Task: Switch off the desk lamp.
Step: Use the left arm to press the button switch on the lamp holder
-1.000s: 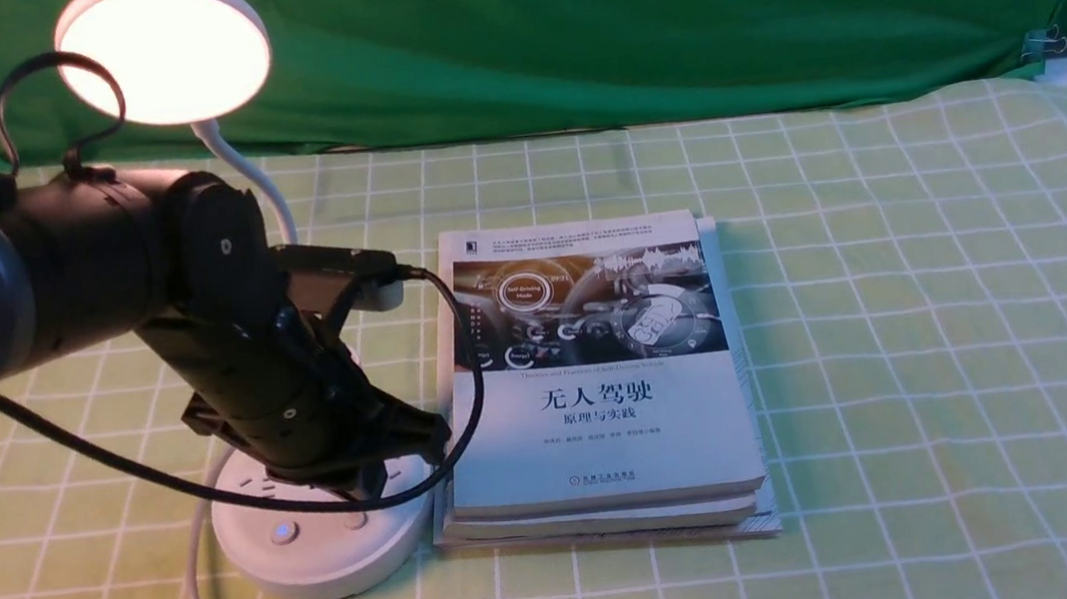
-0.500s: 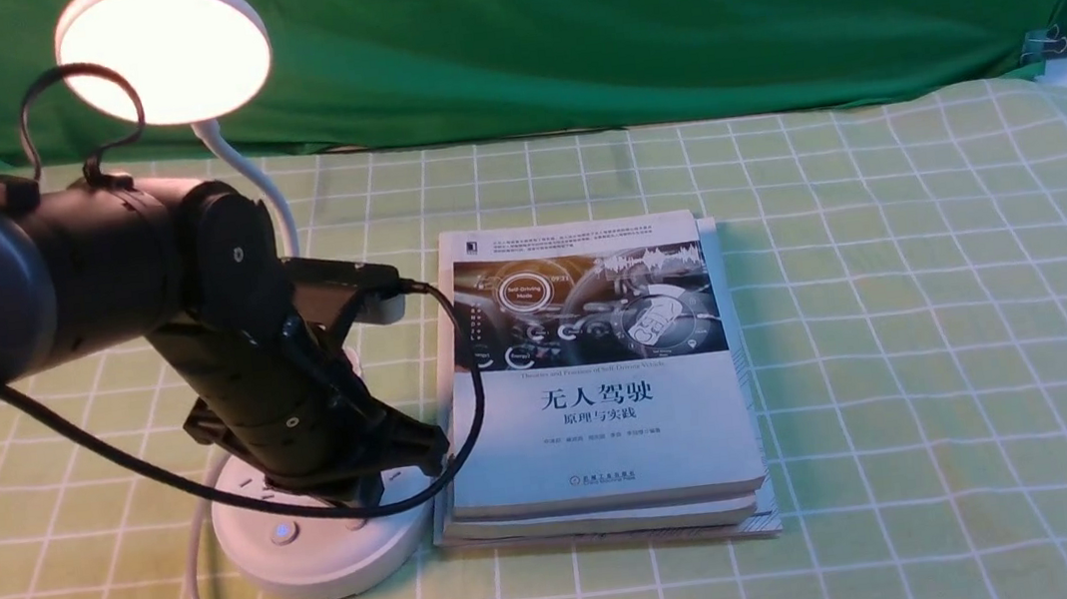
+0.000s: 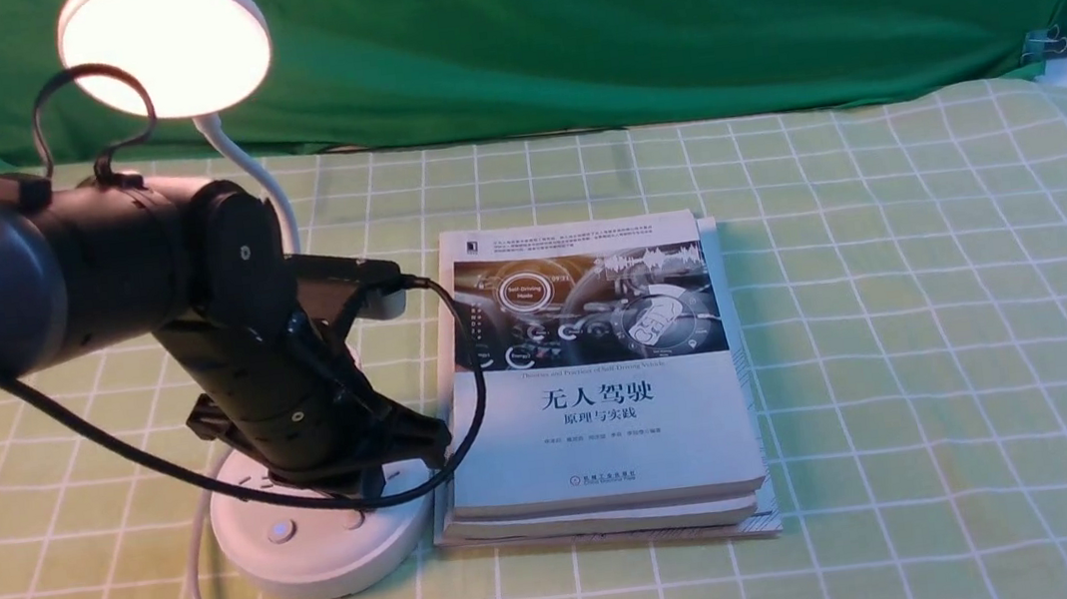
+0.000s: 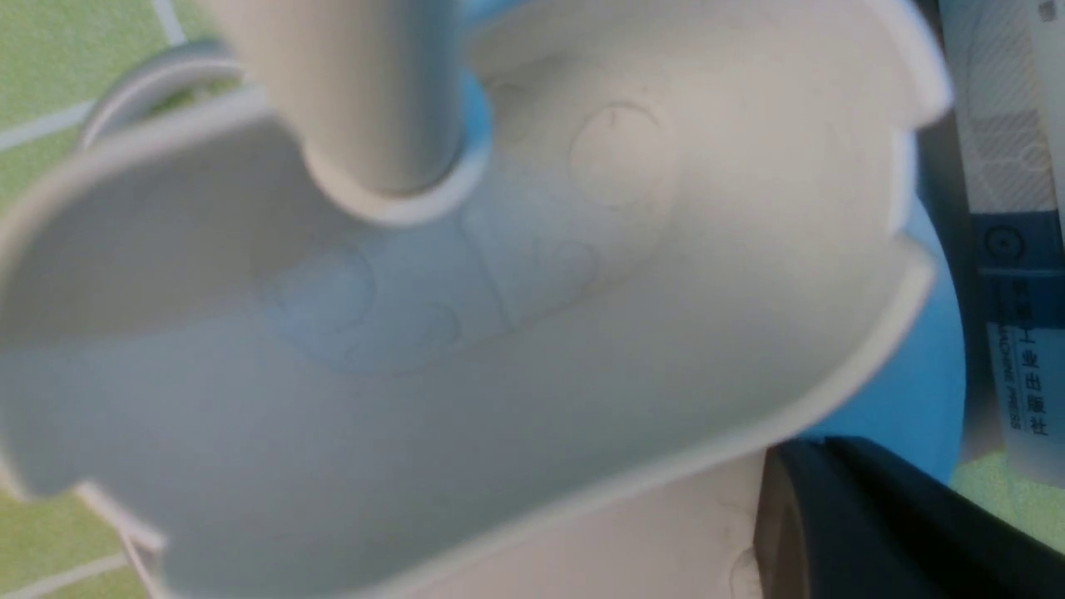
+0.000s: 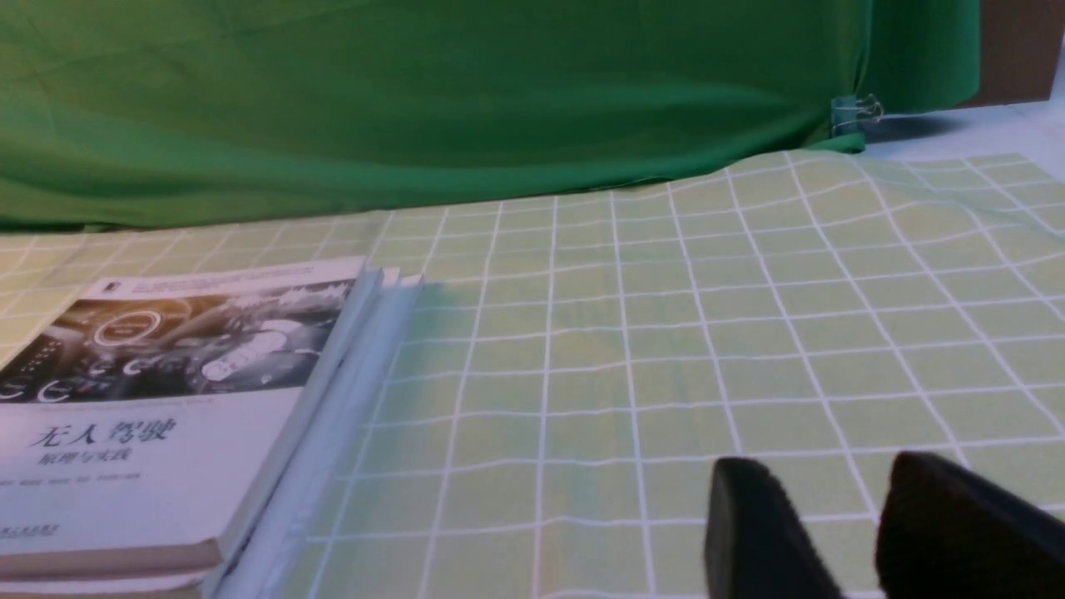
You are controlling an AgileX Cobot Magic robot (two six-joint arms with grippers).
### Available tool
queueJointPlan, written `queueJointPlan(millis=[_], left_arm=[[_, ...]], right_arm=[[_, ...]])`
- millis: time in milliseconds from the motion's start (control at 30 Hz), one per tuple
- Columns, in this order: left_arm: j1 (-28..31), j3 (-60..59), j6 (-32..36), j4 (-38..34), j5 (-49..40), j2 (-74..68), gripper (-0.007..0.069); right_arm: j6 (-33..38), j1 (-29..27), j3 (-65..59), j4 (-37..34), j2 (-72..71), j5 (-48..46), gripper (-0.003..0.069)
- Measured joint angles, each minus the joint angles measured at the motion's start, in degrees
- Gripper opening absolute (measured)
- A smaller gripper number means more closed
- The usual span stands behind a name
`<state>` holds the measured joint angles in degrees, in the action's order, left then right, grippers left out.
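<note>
**Nearest:** right gripper [image 5: 857, 532]. Its black fingers [image 5: 765, 532] are parted by a narrow gap and hold nothing. It sits low over the green checked cloth surface [image 3: 901, 348], well apart from the work.

**Next:** white plastic desk lamp [image 3: 320, 545], standing at the left of the surface. Its round base carries two small buttons [image 3: 281, 531] on the near side. The flat disc head [image 3: 163, 45] is lit, so I judge the switching-off not yet done.

**Over the base:** black left gripper [image 3: 396, 456], its fingertips pressing down on it, behind the buttons. I cannot tell whether its fingers are spread or closed.

**Step in hand, by my judgement:** pressing down now. This calls for a short, straight push on one button. Which button governs the light is unclear.

**In the way:**
- A thin black cable [image 3: 480, 376] loops across the base.
- A stack of white paperback books [image 3: 607, 412] lies just beside the base on its right.

**Farthest:** green cloth backdrop [image 3: 662, 14].
</note>
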<state>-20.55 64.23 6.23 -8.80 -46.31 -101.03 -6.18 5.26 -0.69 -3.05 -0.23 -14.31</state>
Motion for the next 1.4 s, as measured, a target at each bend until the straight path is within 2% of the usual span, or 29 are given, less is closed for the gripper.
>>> queueJointPlan(millis=[267,600,1100,1400], left_arm=[[0.0,-0.1,-1.2,0.3,-3.0,2.9,0.0001],[0.0,0.3,-1.2,0.3,-3.4,-1.3,0.0001],[-0.1,0.0,-1.8,0.4,-4.6,3.0,0.0001],[-0.8,0.0,-2.0,0.6,-3.4,-0.6,0.0001]], right_arm=[[0.0,0.0,0.0,0.0,0.0,0.0,0.0238],[0.0,0.0,0.0,0.0,0.0,0.1,0.0238],[0.0,0.0,0.0,0.0,0.0,0.1,0.0238],[0.0,0.0,0.0,0.0,0.0,0.1,0.0238]])
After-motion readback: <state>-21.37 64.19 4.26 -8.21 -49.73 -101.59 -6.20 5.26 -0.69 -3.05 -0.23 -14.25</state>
